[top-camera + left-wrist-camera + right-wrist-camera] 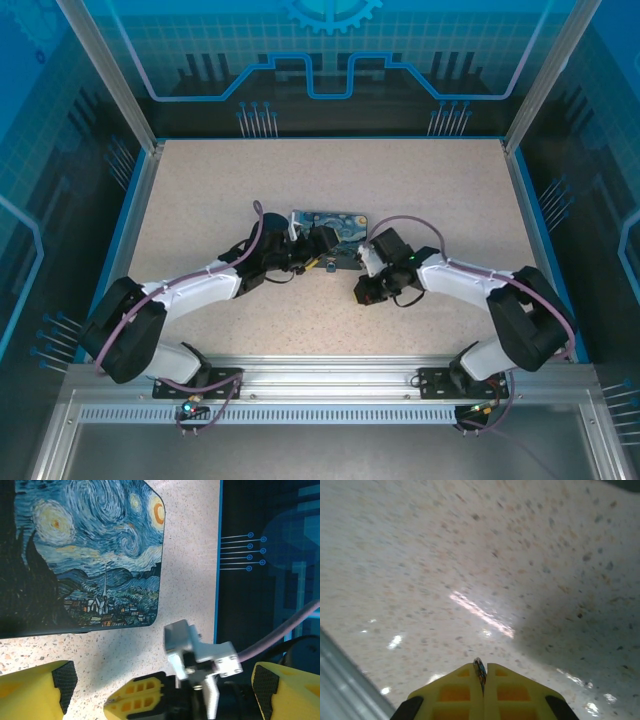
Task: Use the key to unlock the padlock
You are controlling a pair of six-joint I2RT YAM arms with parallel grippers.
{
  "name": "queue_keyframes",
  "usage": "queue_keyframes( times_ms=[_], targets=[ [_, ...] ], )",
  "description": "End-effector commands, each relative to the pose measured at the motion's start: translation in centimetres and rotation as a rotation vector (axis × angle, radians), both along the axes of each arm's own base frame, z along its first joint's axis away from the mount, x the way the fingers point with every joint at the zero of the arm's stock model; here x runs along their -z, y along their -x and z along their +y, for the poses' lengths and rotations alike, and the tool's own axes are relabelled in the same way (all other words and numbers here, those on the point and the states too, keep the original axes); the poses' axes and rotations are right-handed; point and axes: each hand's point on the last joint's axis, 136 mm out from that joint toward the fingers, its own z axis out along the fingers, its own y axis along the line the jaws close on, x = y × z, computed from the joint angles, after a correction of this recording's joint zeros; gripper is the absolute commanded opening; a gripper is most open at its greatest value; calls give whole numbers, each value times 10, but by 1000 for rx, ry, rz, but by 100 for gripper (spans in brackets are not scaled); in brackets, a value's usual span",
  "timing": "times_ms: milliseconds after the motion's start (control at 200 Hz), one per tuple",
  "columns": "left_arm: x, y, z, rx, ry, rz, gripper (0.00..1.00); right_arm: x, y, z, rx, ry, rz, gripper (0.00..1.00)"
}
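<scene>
We see our left tool [321, 244] spread wide by the padlock [90, 550]; our right tool [483, 667] pinches the key [479, 672] above the surface [470, 555].

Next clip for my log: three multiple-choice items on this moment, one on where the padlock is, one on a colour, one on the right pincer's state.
1. Where is the padlock?
A. flat near the middle of the table
B. lifted well above the table
C. in the table's far right corner

2. What colour are the fingers of the right pincer?
A. red
B. yellow
C. white

3. The right pincer is:
A. wide open
B. shut on the padlock
C. shut on the key

Answers: 1 A, the top view shows it lying flat mid-table. 2 B, the right wrist view shows yellow fingers. 3 C, a thin dark sliver sits pinched between the closed fingers.
</scene>
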Motion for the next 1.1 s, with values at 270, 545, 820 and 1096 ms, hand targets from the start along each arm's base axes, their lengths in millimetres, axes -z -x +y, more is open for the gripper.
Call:
queue_keyframes(
  times_ms=[270,545,820,1096],
  targets=[
    [-8,-2,1,-3,-24,-32,93,35,-2,-32,38,328,-102,7],
    [-10,-2,1,-5,-20,-34,93,47,5,-33,30,352,-80,24],
    [-11,-2,1,-3,-20,-38,94,44,7,-31,27,342,-75,31],
    [-10,-2,1,-2,-22,-40,94,42,15,-34,29,338,-66,34]
  ],
)
